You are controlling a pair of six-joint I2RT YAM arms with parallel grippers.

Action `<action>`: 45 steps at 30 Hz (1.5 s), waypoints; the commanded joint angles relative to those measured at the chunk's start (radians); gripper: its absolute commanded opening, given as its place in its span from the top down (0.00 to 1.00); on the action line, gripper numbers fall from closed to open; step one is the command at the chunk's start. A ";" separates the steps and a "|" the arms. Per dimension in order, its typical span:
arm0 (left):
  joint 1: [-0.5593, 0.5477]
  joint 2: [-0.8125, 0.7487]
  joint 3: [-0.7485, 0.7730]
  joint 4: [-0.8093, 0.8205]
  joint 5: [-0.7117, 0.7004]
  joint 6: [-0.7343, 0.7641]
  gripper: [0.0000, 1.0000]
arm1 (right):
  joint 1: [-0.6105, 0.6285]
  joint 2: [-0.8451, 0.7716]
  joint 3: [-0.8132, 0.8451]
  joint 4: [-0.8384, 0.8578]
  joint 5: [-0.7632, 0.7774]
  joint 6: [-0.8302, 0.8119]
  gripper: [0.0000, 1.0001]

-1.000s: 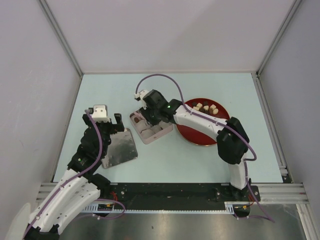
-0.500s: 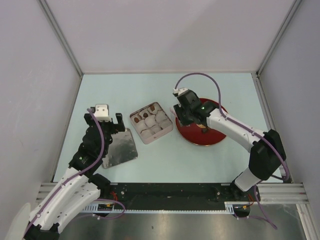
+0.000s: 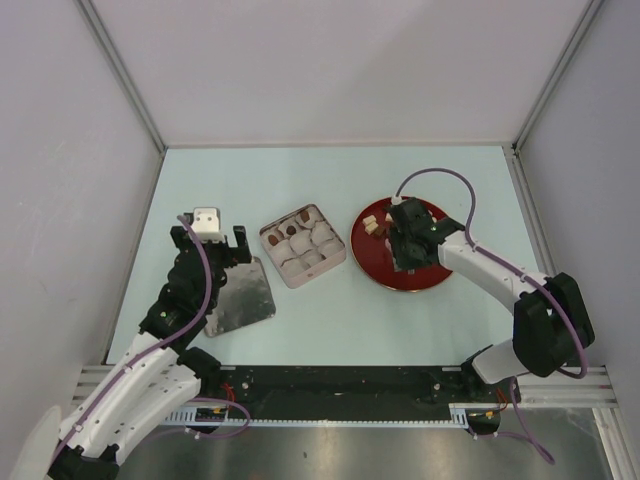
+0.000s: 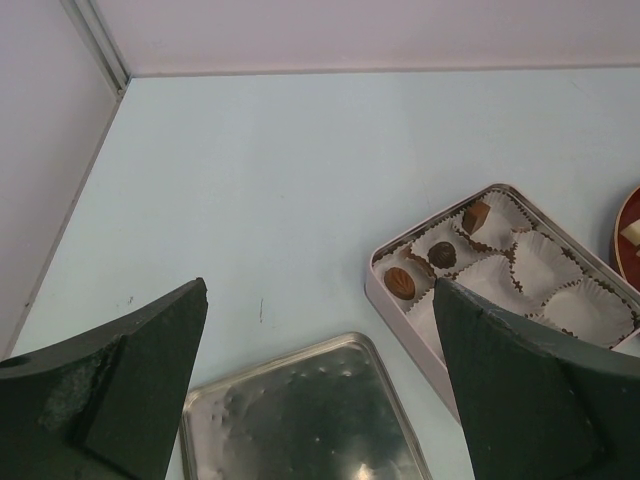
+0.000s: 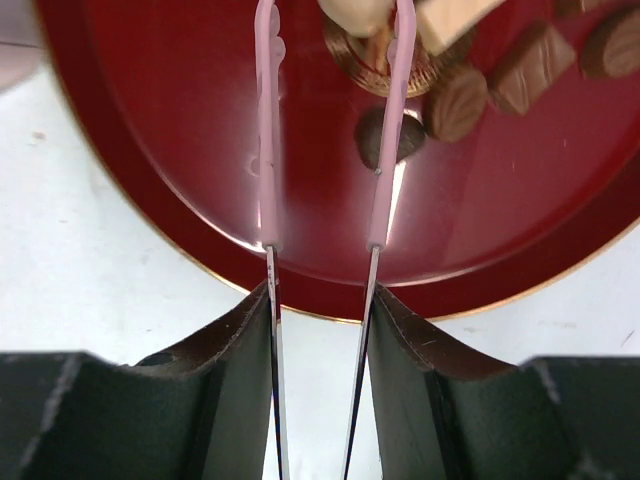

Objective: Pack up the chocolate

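Note:
The chocolate lies as several dark, brown and cream chunks on the red plate, right of centre in the top view. My right gripper is shut on pink-tipped tweezers and hovers over the plate. The tweezer arms stand apart, one arm crossing a dark chunk, a cream chunk between the tips. The square tin with white paper cups holds three chunks. My left gripper is open and empty over the tin's lid.
The tin stands left of the plate, and the lid lies flat at the tin's near left under my left gripper. Grey walls close off the left, far and right sides of the table.
My right arm has swung right with the tweezers, from over the tin to over the red plate. The left arm has stayed still.

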 commanded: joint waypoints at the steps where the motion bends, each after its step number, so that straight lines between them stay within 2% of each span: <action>1: 0.006 0.000 0.003 0.035 0.012 -0.012 0.00 | -0.036 -0.038 -0.041 0.039 0.013 0.043 0.57; 17: 0.006 -0.003 0.003 0.034 0.009 -0.009 0.00 | -0.073 0.043 -0.055 0.146 -0.059 0.020 0.58; 23: 0.006 -0.003 0.003 0.037 0.011 -0.009 0.00 | -0.073 0.049 -0.055 0.135 -0.055 0.017 0.62; 28: 0.006 -0.003 0.003 0.038 0.012 -0.009 0.00 | -0.073 0.048 -0.055 0.128 -0.050 0.007 0.71; 30: 0.006 -0.003 0.001 0.040 0.012 -0.008 0.00 | -0.066 0.039 -0.055 0.126 -0.037 -0.003 0.80; 35: 0.006 0.000 0.003 0.038 0.015 -0.009 0.00 | -0.052 0.003 -0.052 0.142 -0.041 -0.023 0.91; 38: 0.006 0.002 0.003 0.038 0.015 -0.011 0.00 | -0.038 -0.021 -0.041 0.146 -0.046 -0.039 0.95; 45: 0.006 0.000 0.003 0.040 0.017 -0.011 0.00 | 0.019 -0.034 0.034 0.142 -0.020 -0.068 0.96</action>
